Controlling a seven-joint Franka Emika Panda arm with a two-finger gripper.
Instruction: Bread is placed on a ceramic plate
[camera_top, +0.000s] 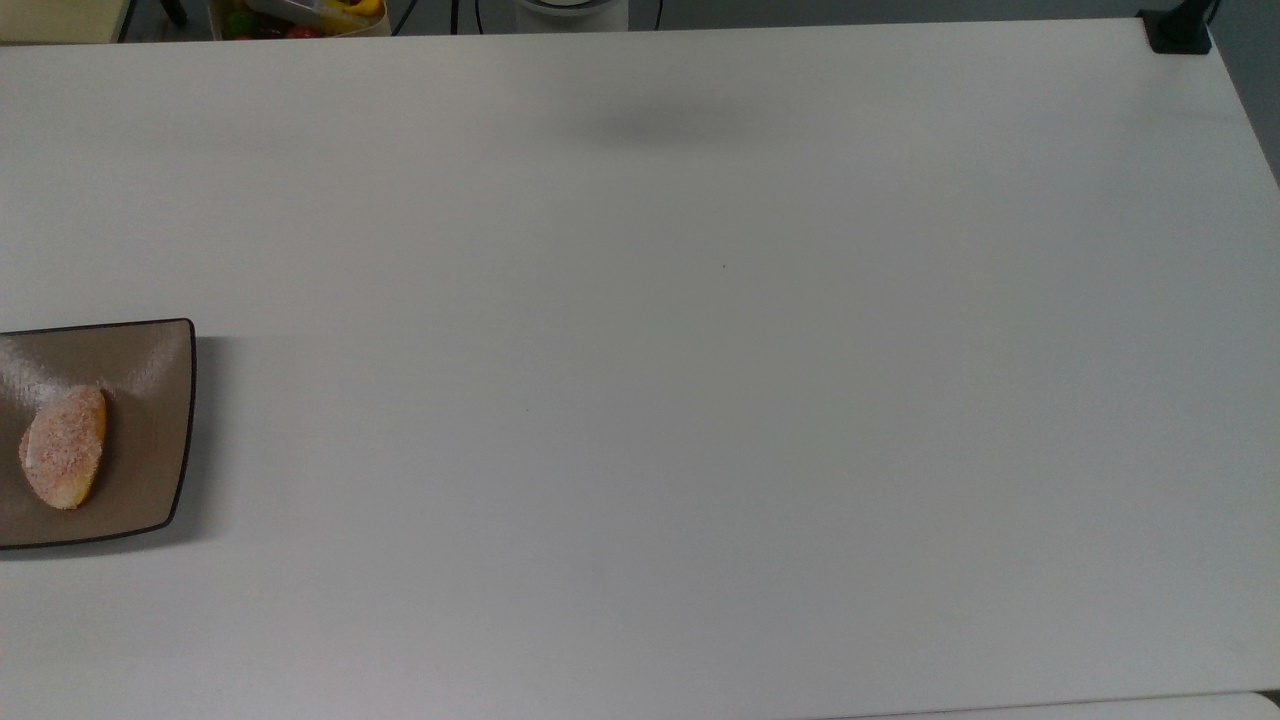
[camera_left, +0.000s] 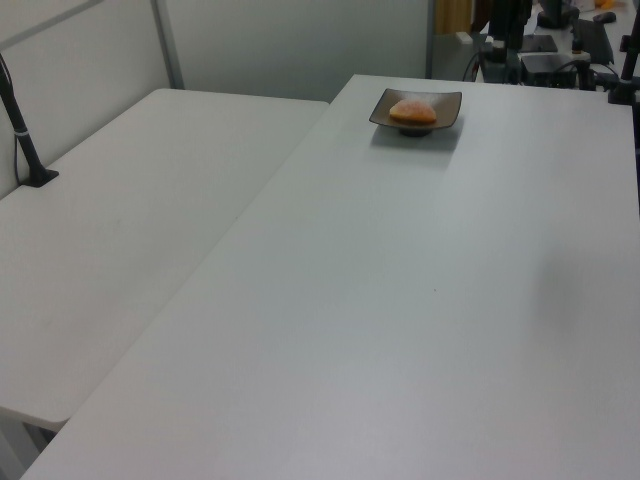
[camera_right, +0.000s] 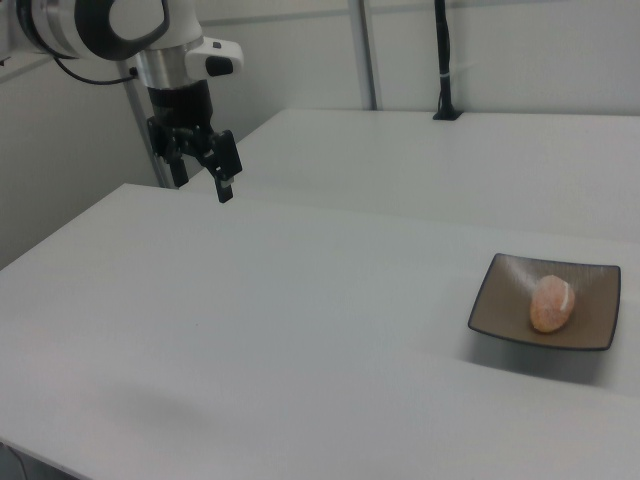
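Note:
The bread (camera_top: 63, 460), a small oval roll with a sugary crust, lies on the brown square ceramic plate (camera_top: 150, 400) at the top view's left edge. The left view shows the bread (camera_left: 413, 111) on the plate (camera_left: 447, 105) at the far end of the table. In the right view the bread (camera_right: 551, 303) rests on the plate (camera_right: 500, 300) at the right. My gripper (camera_right: 203, 188) hangs open and empty above the table's far left corner in the right view, well away from the plate.
A faint shadow (camera_top: 660, 125) falls on the white table near the top view's upper edge. A black clamp post (camera_top: 1178, 30) stands at the top view's upper right corner. A box of colourful items (camera_top: 300, 18) sits beyond the table. A second white table (camera_left: 120, 220) adjoins.

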